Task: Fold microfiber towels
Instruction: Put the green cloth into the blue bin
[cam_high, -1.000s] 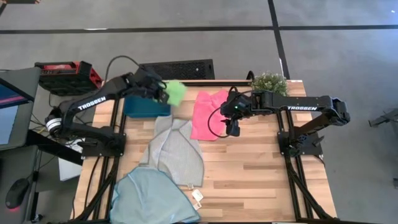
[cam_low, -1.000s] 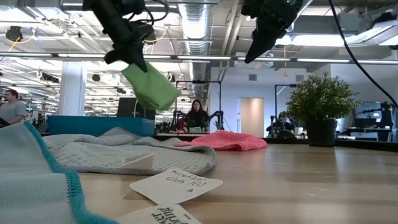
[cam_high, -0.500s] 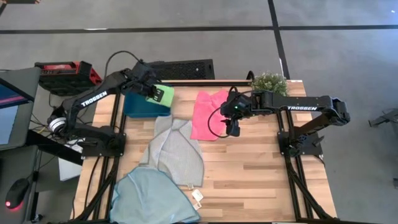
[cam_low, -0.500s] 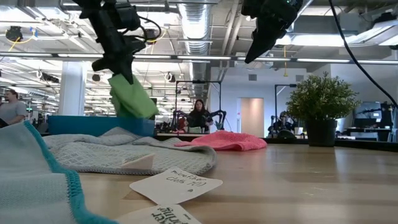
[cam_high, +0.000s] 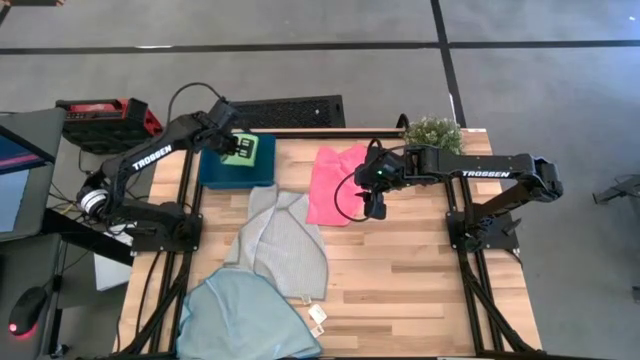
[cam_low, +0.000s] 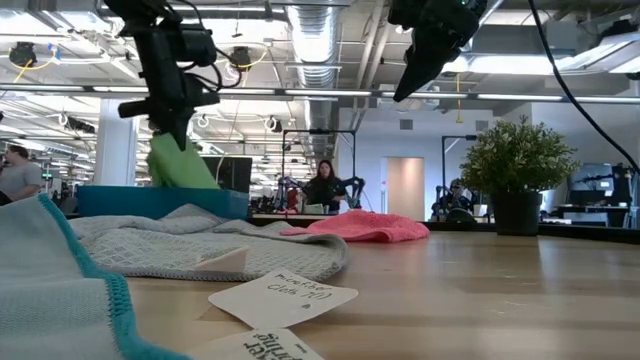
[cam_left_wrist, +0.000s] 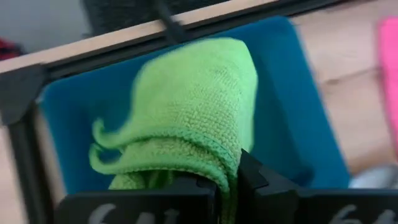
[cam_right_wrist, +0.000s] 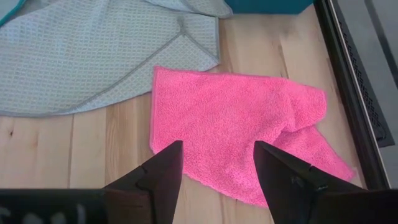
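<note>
Green towel (cam_left_wrist: 193, 118) | clamped in left gripper (cam_left_wrist: 227, 180) | over tray (cam_left_wrist: 298, 93)

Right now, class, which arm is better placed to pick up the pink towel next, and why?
The right. Its open gripper hovers directly over the pink towel, while the left gripper is shut on the green towel over the teal tray.

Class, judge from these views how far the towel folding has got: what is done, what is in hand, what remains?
Done: nothing is laid down folded yet. In hand: the left hand grips the folded green towel over the teal tray. Left: the pink towel below the open right hand, the grey towel and the blue towel.
</note>
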